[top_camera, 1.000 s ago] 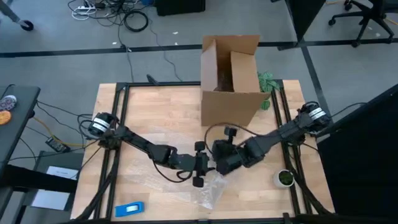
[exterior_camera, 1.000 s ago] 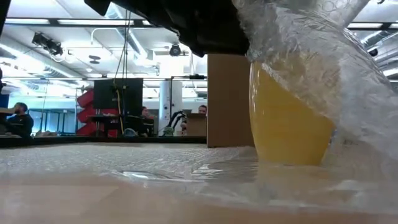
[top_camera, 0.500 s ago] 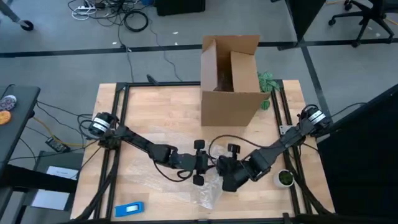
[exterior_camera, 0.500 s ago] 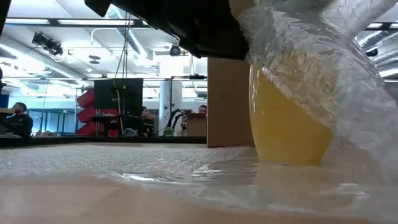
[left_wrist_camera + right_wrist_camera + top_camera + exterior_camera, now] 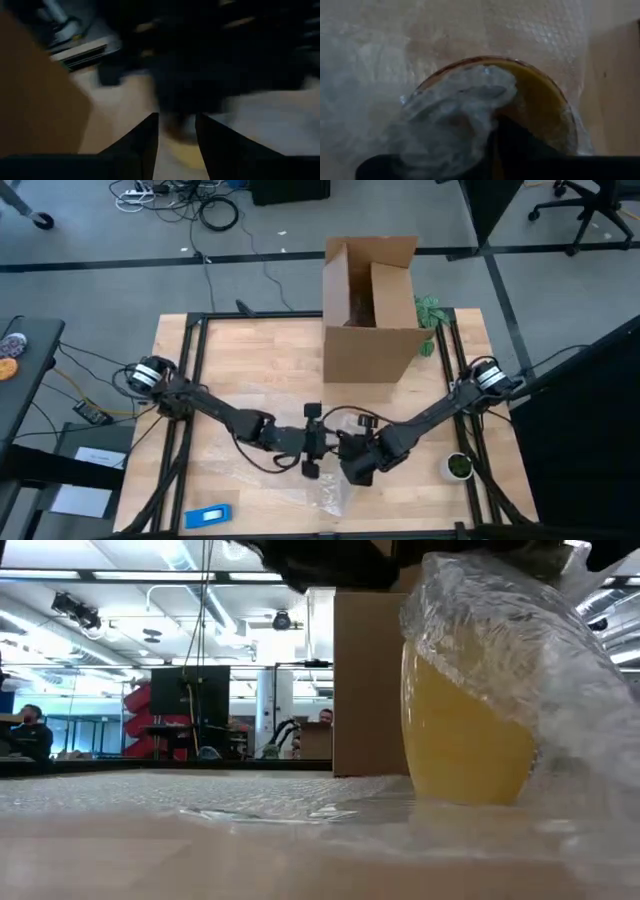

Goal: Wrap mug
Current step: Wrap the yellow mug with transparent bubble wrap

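The mug (image 5: 460, 730) stands upright on the desk (image 5: 230, 350) at the right of the low view, on a sheet of bubble wrap (image 5: 520, 630) that is also pulled up and over its top; in the high view it is hidden under my two arms, just below the middle of the frame. I judge it stiff, smooth and breakable, light enough for one arm, and likely to tip or slide on the slick film if pushed from the side. The wrap is soft, springy and slippery, so I would pinch it by a loose fold near the rim, not by the round belly. In the right wrist view the mug's mouth fills the centre, with a wad of wrap tucked into it on the left. My right jaws hang right over that mouth; wide or narrow, I cannot tell. My left jaws sit just beside them, a narrow gap between them and nothing that I can make out in it. The cardboard box (image 5: 370, 350) at the top centre of the high view is open; what lies in its dark inside I cannot tell
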`<state>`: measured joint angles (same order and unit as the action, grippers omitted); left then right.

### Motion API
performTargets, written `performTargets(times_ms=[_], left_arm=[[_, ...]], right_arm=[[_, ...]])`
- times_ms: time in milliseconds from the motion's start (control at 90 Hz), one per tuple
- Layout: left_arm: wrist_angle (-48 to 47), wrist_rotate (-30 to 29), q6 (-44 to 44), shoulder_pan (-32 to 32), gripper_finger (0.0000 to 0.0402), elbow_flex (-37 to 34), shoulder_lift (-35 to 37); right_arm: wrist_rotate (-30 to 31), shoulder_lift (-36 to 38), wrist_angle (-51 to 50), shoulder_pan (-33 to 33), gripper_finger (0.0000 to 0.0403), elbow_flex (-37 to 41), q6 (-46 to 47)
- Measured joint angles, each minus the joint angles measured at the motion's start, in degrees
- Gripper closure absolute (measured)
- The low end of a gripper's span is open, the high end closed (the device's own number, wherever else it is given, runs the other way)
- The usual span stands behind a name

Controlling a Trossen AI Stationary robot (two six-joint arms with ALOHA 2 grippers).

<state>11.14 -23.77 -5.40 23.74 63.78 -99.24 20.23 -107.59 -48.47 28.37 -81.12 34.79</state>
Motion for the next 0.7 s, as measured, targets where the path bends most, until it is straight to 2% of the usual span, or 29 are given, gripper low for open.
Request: performTargets(times_ms=[100,422,589,700], left_arm=[[5.50,2.96,0.65,0.24,0.0286,-1.07,-1.85],[17.65,4.02,1.76,-0.62,0.0286,-1.76,-9.76],[18.39,4.02,3.50,-1.19,0.0286,-1.64,-11.64],[18.26,4.13,3.64,-1.22,0.0286,-1.60,-11.68]], right_arm=[[-1.25,0.00,0.31,-0.34,0.0403,0.00,-0.40],[-1.45,0.50,1.52,0.03,0.0403,-1.24,0.17],[-1.41,0.50,-5.16,0.55,0.0403,-6.64,1.64],[-0.99,0.62,-13.48,1.90,0.0403,-12.31,3.96]])
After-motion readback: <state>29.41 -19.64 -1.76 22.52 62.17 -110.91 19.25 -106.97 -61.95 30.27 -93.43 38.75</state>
